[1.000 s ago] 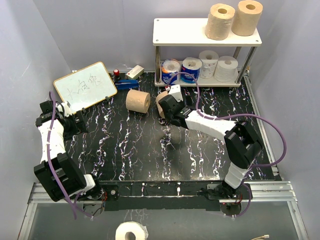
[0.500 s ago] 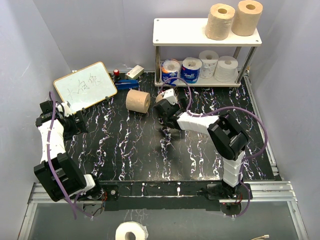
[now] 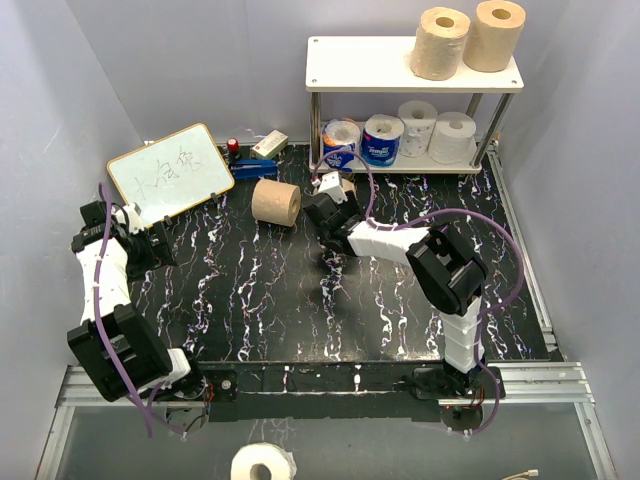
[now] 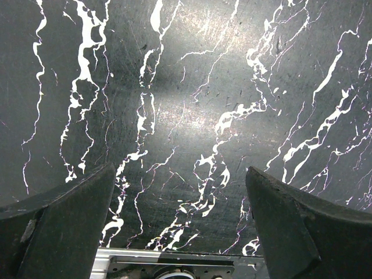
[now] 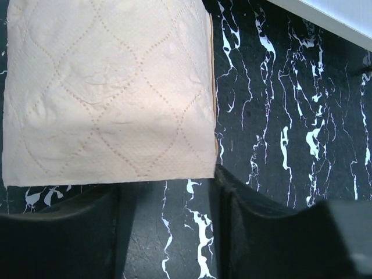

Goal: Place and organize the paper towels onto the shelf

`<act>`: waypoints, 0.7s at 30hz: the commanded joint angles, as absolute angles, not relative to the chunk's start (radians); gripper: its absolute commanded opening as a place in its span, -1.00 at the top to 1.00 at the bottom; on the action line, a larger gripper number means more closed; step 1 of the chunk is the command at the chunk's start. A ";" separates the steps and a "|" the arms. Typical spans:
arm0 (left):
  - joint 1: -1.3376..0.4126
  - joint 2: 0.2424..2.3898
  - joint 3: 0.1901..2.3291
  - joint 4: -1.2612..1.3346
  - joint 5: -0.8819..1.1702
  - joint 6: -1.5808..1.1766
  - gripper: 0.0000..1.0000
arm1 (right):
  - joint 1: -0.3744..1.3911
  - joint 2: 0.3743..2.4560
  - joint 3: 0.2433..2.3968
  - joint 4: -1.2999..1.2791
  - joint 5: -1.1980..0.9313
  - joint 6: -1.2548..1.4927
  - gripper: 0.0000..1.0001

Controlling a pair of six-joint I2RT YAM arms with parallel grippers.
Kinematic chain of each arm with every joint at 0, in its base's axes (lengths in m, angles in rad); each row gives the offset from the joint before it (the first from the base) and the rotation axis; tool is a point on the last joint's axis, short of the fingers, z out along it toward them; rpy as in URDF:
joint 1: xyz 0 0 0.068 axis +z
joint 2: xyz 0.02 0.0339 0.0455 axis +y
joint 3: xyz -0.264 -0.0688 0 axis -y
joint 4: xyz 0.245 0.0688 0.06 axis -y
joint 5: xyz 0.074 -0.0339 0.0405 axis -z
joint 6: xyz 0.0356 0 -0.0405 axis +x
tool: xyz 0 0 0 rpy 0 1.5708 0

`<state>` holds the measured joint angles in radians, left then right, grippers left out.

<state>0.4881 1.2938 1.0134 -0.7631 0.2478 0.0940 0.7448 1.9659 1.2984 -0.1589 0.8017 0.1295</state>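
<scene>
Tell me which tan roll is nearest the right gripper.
The tan roll just ahead of the right gripper; the loose roll lies farther left, two upright rolls top the shelf.

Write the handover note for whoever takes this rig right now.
Left gripper: open, empty, over bare table.
Right gripper: closing, fingertips right at a tan roll lying before the shelf; not gripped.
Done: two tan rolls on the top board; two blue-wrapped and two white on the lower board.
Left: that roll and the second tan roll lying mid-table.
</scene>
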 commanded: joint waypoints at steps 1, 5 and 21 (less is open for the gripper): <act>0.492 1.296 1.011 -0.773 0.256 0.105 -0.86 | 0.741 1.976 1.348 -0.076 0.813 0.108 0.12; 0.492 1.299 1.010 -0.773 0.254 0.104 -0.86 | 0.737 1.992 1.342 -0.050 0.818 0.099 0.24; 0.492 1.305 1.009 -0.772 0.250 0.102 -0.86 | 0.720 1.840 1.220 -0.060 0.740 0.170 1.00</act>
<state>0.4881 1.3045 1.0134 -0.7631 0.2470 0.0940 0.7242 1.9751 1.2427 -0.0738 0.7753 0.1196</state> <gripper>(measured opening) 0.928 0.010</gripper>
